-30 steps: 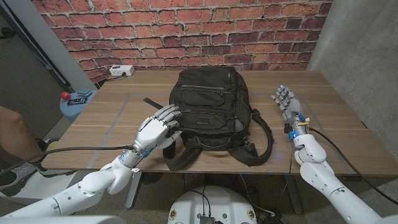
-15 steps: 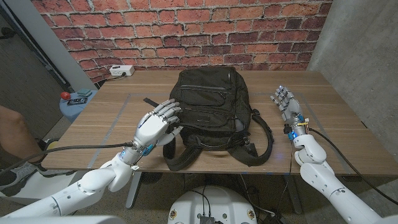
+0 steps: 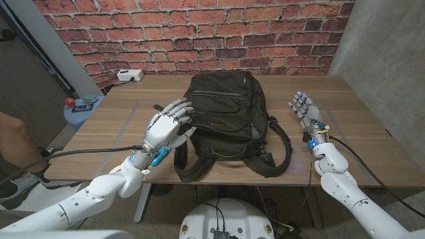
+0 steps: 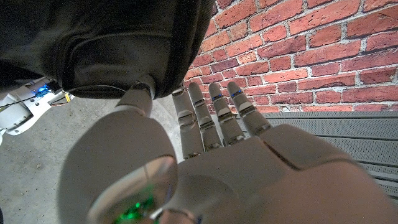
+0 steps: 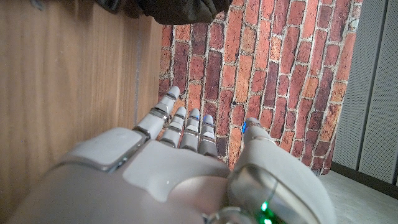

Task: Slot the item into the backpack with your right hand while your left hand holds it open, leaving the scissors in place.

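The black backpack (image 3: 226, 113) lies flat in the middle of the wooden table (image 3: 119, 139), its main zip open and its straps toward me. My left hand (image 3: 166, 126) is at the backpack's left edge with fingers spread, lifting the edge of its open flap. In the left wrist view, the left hand (image 4: 205, 155) has its thumb tip close to the backpack's (image 4: 112, 43) rim. A thin dark strip (image 3: 157, 107) lies just beyond that hand, partly hidden; I cannot tell what it is. My right hand (image 3: 304, 109) stands to the right of the backpack, fingers straight and empty. The right hand (image 5: 180, 162) is also seen from behind above the tabletop.
A white power strip (image 3: 130, 75) sits at the table's back left corner. Left of the table are a small blue stand with a red knob (image 3: 73, 105) and a person's leg (image 3: 13, 143). A brick wall (image 3: 199, 33) rises behind the table.
My left hand has lifted the backpack's open flap and moved farther along its left edge, fingers spreading. The right hand and the rest of the backpack have not moved.
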`<action>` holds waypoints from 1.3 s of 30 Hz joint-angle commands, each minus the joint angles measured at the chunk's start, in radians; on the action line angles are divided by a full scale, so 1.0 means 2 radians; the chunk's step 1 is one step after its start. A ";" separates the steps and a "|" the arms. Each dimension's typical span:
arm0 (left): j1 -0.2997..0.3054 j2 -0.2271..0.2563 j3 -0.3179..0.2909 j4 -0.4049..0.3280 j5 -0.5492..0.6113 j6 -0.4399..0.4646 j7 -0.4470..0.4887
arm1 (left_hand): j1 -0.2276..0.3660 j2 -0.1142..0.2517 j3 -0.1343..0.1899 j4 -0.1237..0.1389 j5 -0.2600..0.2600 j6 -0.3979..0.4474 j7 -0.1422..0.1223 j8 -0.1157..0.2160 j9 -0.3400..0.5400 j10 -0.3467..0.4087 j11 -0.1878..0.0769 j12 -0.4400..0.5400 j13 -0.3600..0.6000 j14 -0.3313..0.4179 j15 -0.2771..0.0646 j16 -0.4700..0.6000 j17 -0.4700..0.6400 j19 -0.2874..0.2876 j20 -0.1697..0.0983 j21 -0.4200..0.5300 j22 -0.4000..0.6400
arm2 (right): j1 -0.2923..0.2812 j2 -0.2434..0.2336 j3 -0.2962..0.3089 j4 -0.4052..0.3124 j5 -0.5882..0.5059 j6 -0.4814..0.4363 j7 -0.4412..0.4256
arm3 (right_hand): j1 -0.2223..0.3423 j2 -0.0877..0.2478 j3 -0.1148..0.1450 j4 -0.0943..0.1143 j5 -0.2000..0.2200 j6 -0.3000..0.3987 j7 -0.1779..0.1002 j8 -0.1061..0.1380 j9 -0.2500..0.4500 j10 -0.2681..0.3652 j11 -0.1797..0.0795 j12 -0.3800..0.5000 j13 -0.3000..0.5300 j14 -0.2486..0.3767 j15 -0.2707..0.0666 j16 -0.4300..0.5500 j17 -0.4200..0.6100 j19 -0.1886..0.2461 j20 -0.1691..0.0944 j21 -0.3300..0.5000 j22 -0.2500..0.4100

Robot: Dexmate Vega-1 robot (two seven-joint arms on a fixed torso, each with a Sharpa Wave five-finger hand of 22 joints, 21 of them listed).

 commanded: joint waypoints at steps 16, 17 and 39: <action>-0.050 -0.024 -0.006 0.011 -0.061 -0.017 -0.022 | 0.028 0.021 0.005 -0.001 -0.006 0.010 -0.006 0.010 0.003 0.020 -0.009 0.011 0.004 0.020 -0.009 0.001 0.001 0.006 -0.004 0.005 0.001 | 0.011 -0.007 -0.005 -0.001 -0.006 -0.018 -0.006 | -0.001 0.002 0.004 -0.001 0.002 0.003 0.003 -0.001 0.001 -0.002 0.002 0.003 0.001 0.002 -0.018 0.003 0.002 0.004 -0.023 0.001 0.001; -0.054 -0.026 -0.005 0.013 -0.061 -0.019 -0.023 | 0.028 0.020 0.006 -0.002 -0.006 0.010 -0.006 0.010 0.002 0.022 -0.009 0.012 0.004 0.020 -0.010 0.001 0.001 0.006 -0.004 0.005 0.001 | 0.012 -0.007 -0.005 -0.001 -0.007 -0.018 -0.006 | -0.001 0.002 0.004 -0.001 0.002 0.003 0.003 -0.001 0.001 -0.002 0.001 0.003 0.001 0.002 -0.018 0.003 0.001 0.004 -0.023 0.001 0.001; -0.118 -0.075 0.007 0.049 -0.111 -0.068 -0.068 | 0.027 0.017 0.009 -0.002 -0.011 0.017 -0.009 0.015 0.000 0.030 -0.015 0.018 0.008 0.028 -0.015 -0.001 0.004 0.004 -0.009 0.004 0.000 | 0.010 -0.018 -0.005 -0.016 -0.016 -0.032 -0.021 | 0.000 0.002 0.005 -0.003 0.002 0.002 0.003 -0.001 0.001 -0.002 0.001 0.003 0.001 0.002 -0.018 0.003 0.001 0.004 -0.023 0.001 0.001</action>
